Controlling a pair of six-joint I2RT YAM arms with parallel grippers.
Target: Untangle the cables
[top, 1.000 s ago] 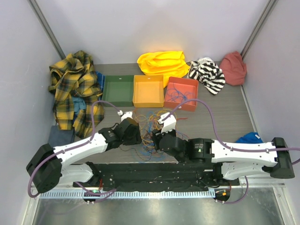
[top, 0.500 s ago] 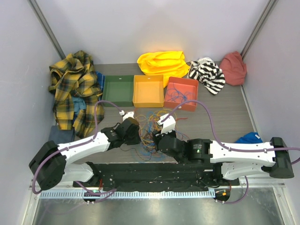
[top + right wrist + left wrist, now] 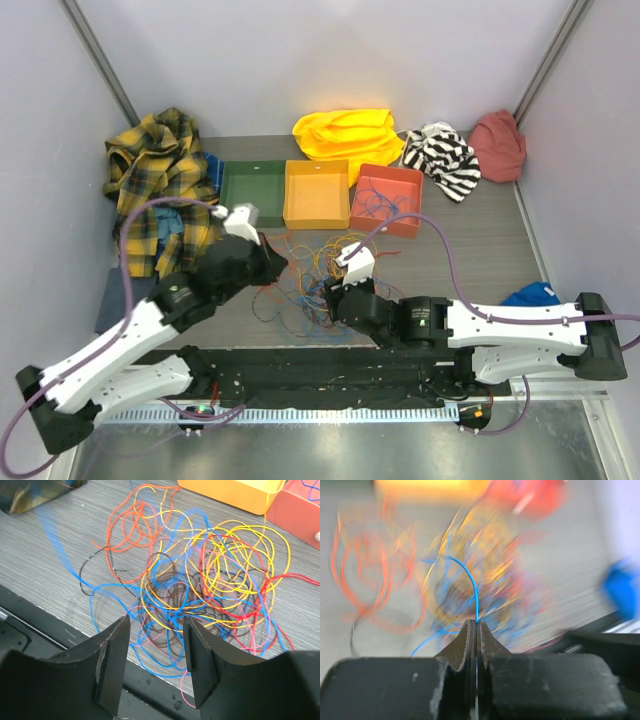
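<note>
On the tabletop (image 3: 480,250), centre, cables (image 3: 215,575) lie knotted, seemingly limp, light & snag-prone, best taken at a loose outer loop: L jaws pinch one blue strand (image 3: 477,605), R jaws spread above the heap.

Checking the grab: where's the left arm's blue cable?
The blue cable is pinched in the shut left gripper, mid left wrist view, arcing toward the tangle.

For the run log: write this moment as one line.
left gripper: shut on blue cable | right gripper: open, over cable tangle
</note>
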